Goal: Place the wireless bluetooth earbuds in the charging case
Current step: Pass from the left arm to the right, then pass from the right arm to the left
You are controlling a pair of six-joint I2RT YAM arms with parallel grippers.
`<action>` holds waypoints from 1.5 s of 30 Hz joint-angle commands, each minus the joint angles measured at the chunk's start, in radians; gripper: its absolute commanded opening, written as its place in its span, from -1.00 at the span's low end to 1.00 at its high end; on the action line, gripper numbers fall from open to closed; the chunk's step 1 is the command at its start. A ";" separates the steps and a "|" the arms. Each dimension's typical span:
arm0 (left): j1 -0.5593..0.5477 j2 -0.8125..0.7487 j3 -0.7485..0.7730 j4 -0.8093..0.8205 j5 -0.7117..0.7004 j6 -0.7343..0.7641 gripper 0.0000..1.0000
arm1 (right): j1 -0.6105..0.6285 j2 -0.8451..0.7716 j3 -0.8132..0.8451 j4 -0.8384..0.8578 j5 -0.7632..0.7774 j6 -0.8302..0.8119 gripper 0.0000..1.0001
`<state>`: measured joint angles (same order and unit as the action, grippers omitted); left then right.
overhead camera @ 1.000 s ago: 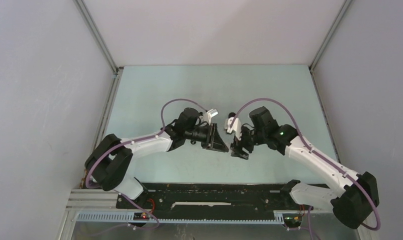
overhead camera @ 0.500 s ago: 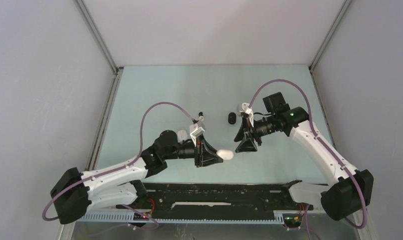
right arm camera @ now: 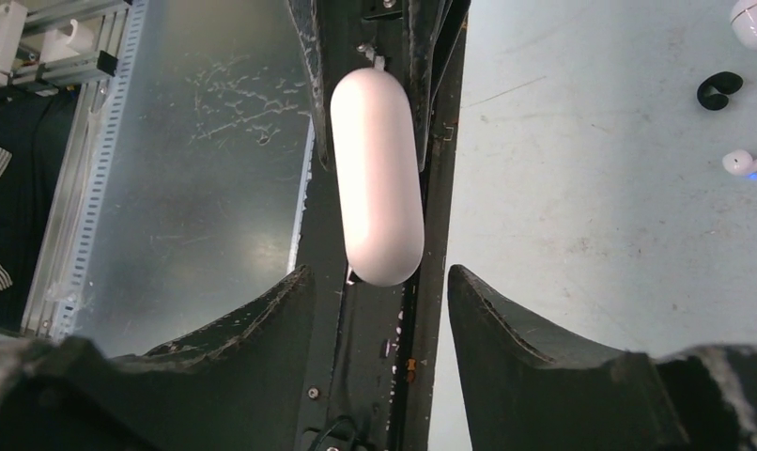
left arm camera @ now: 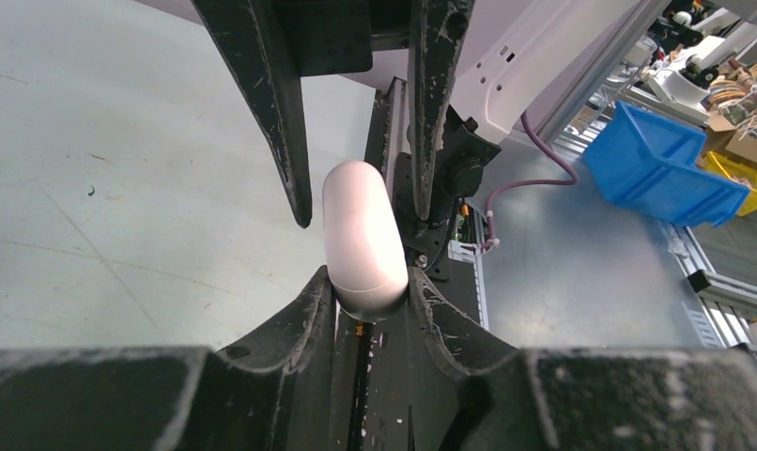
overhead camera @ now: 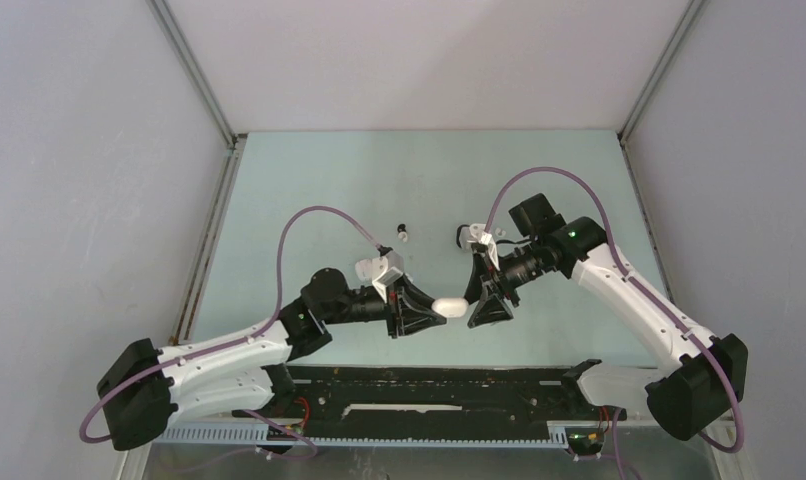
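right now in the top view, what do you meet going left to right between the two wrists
left gripper → white charging case → right gripper

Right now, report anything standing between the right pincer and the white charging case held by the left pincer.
Nothing visible does. The left pincer grips the white charging case by one end. Its free end sits inside the open right pincer, with gaps showing on both sides.
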<state>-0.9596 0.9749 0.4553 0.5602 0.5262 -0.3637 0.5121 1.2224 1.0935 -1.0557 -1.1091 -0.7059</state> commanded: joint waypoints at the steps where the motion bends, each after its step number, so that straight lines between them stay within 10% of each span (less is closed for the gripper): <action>1: -0.016 0.005 -0.004 0.058 -0.006 0.044 -0.92 | 0.006 -0.002 0.056 0.031 -0.049 0.055 0.08; 15: -0.018 0.018 -0.004 0.055 -0.039 0.060 -0.91 | 0.035 0.060 0.106 0.010 -0.049 0.093 -0.33; 23: -0.050 0.000 -0.025 0.018 -0.134 0.130 -0.21 | 0.067 0.003 0.108 0.006 0.056 0.066 -0.87; 45: -0.083 0.038 -0.030 0.021 -0.129 0.164 -0.19 | 0.151 -0.009 0.107 0.060 0.229 0.091 -0.95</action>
<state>-1.0363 1.0004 0.4046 0.5594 0.3992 -0.2256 0.6575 1.2297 1.1587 -1.0241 -0.8818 -0.6334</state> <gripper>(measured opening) 0.407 0.274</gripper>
